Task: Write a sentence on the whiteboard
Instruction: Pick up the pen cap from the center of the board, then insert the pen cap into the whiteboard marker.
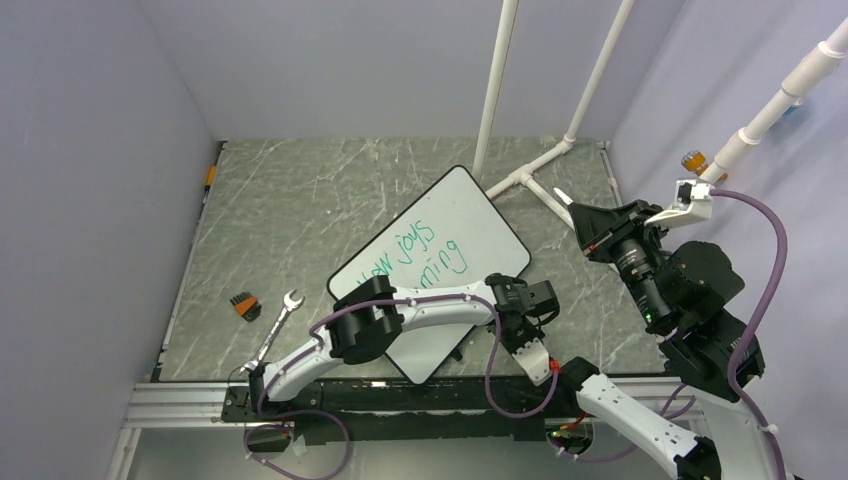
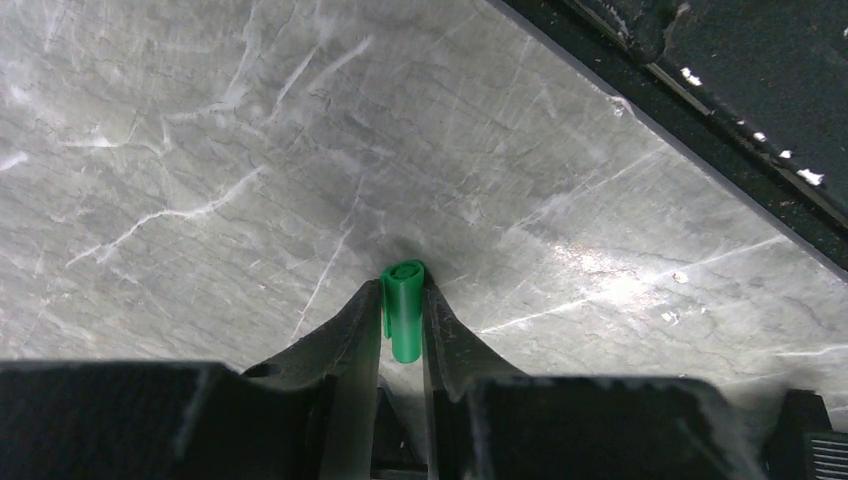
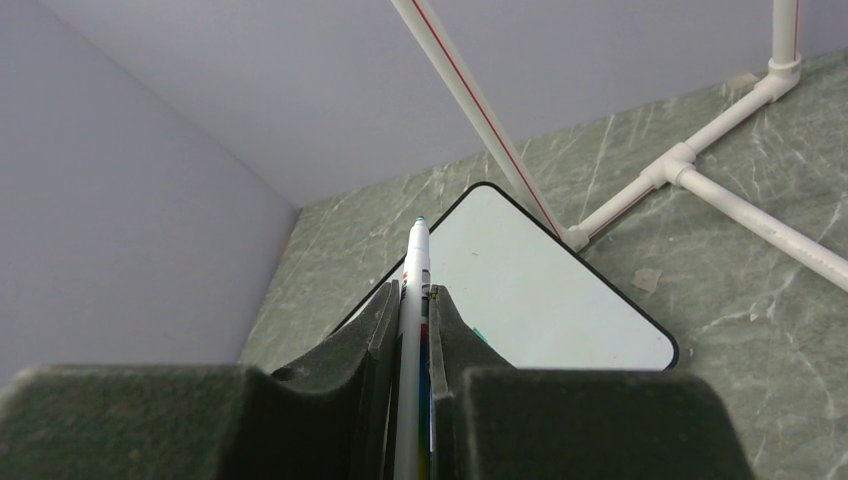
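The whiteboard (image 1: 455, 215) lies at an angle on the marble table. The sentence (image 1: 412, 250) shows in green as "New joys", with part of a second line below it; my left arm hides the rest. My left gripper (image 2: 403, 300) is shut on a green marker cap (image 2: 404, 310) and points down at bare table just right of the board (image 1: 528, 312). My right gripper (image 3: 410, 300) is shut on a white marker (image 3: 413, 270), tip bare, high above the table just right of the board. The whiteboard also shows in the right wrist view (image 3: 540, 290).
A wrench (image 1: 275, 330) and an orange-and-black hex key set (image 1: 245, 305) lie at the left. A white PVC pipe frame (image 1: 530, 180) stands behind the board. My right arm (image 1: 640, 265) stands at the right. A black rail (image 1: 400, 395) runs along the near edge.
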You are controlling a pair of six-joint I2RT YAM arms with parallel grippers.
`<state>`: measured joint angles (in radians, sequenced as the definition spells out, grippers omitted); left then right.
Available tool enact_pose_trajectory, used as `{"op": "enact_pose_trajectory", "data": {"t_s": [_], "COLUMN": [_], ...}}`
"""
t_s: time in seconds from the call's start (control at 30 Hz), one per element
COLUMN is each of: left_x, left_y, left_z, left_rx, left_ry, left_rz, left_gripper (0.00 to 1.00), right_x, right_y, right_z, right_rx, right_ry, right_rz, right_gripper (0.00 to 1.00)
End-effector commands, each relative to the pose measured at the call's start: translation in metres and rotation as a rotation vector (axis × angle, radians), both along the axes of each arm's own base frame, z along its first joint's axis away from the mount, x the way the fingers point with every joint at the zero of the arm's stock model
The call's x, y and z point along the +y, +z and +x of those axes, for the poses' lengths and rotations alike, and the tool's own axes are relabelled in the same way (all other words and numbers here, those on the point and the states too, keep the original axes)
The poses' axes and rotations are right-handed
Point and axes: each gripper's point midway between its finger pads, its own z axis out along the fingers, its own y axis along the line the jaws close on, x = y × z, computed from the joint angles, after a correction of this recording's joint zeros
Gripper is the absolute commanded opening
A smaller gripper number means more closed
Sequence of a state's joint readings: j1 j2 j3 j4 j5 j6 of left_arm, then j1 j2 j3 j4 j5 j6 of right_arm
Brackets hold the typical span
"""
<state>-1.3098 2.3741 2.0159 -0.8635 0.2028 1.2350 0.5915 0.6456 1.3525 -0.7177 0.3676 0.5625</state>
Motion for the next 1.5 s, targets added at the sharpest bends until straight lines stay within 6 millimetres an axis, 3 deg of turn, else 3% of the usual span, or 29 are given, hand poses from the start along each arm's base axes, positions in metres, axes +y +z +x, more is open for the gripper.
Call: {"op": "enact_pose_trajectory", "data": {"t_s": [0.0, 0.4, 0.77, 0.9, 1.03, 1.23, 1.47], "left_x": [0.016, 0.046, 0.059, 0.052, 0.043, 0.030, 0.030], "left_y": [-0.017, -0.042, -0.028, -0.005, 0.031, 0.106, 0.202], "left_z": [-0.025, -0.036, -0.045, -0.041, -0.037, -0.024, -0.038], "left_rx": [0.095, 0.224, 0.357, 0.402, 0.492, 0.576, 0.731], "left_ry": [0.031, 0.145, 0.201, 0.272, 0.354, 0.479, 0.521], "left_rz": [0.067, 0.199, 0.212, 0.119, -0.035, -0.332, -0.526], "left_gripper": [0.23, 0.32, 0.01, 0.00, 0.00, 0.00, 0.00], "right_x": [0.004, 0.005, 0.011, 0.012, 0.009, 0.004, 0.003], "right_y": [0.004, 0.002, 0.005, 0.007, 0.005, 0.007, 0.012], "right_z": [-0.001, -0.003, 0.003, 0.004, 0.006, 0.004, 0.004], "right_rx": [-0.013, -0.005, -0.001, 0.002, 0.009, -0.004, -0.009], "right_ry": [0.022, 0.029, 0.040, 0.038, 0.018, 0.006, -0.003], "right_rz": [0.025, 0.026, 0.034, 0.035, 0.019, 0.015, 0.012], "right_gripper": [0.00, 0.00, 0.00, 0.00, 0.00, 0.00, 0.00]}}
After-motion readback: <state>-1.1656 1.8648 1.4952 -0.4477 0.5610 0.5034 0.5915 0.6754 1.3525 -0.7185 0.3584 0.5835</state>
